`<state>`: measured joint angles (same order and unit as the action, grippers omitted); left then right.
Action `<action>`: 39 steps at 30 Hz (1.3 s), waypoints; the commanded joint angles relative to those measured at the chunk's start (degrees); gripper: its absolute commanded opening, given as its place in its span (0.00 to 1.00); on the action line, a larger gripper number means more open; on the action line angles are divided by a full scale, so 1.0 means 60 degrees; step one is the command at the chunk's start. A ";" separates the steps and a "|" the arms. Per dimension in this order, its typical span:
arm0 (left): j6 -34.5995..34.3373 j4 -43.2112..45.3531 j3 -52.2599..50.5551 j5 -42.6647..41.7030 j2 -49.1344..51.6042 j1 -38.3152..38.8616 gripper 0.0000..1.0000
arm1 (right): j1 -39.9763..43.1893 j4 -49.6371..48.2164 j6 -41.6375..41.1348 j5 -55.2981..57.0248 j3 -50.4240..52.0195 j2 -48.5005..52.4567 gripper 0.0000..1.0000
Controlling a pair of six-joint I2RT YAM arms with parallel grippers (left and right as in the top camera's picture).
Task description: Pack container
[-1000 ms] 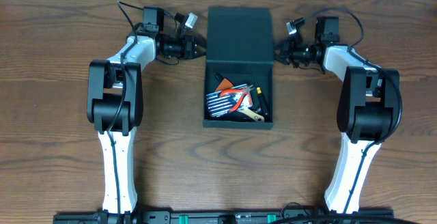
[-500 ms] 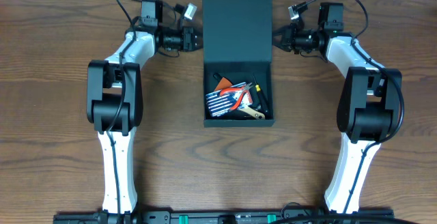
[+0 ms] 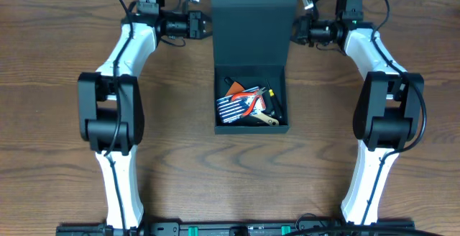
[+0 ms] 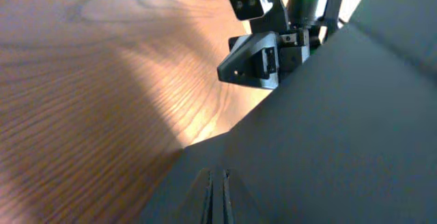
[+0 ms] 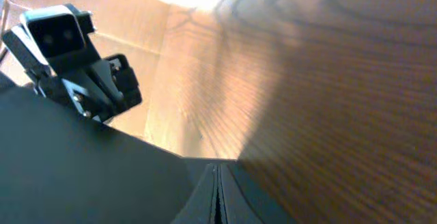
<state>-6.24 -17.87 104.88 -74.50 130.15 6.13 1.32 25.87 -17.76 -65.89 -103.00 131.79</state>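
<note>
Container (image 3: 251,129) lying open just below both grippers, lid (image 3: 253,20) standing raised between them, box holding red pliers (image 3: 253,101) among other tools, left gripper (image 3: 208,26) and right gripper (image 3: 294,31) both closed, touching the lid's side edges.

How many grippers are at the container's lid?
2. The left gripper, shut, at the left edge of the flap lid of the large dark matte rectangular container; the right gripper, shut, at its right edge.

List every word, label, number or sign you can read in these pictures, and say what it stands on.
No text can be read in any view.
Striped packet inside the container: any print is too small to read.
Container's lid: plain dark surface, no marking visible.
</note>
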 commanded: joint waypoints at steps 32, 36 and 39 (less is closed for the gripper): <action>0.0761 -0.7085 0.0222 0.6386 -0.1931 0.2051 0.05 | 0.0113 0.8382 0.4146 0.6029 -0.3457 0.0055 0.01; 0.0404 -0.7497 0.0222 0.7402 -0.2011 0.2892 0.05 | 0.0113 0.8495 0.4146 0.6349 -0.3457 0.0055 0.01; -0.0317 -0.7570 0.0222 0.8327 -0.2011 0.3577 0.05 | 0.0113 0.8608 0.4149 0.6597 -0.3457 0.0055 0.01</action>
<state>-3.40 -62.85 105.47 -32.51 119.59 24.84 1.76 77.08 7.07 -29.10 -122.58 131.79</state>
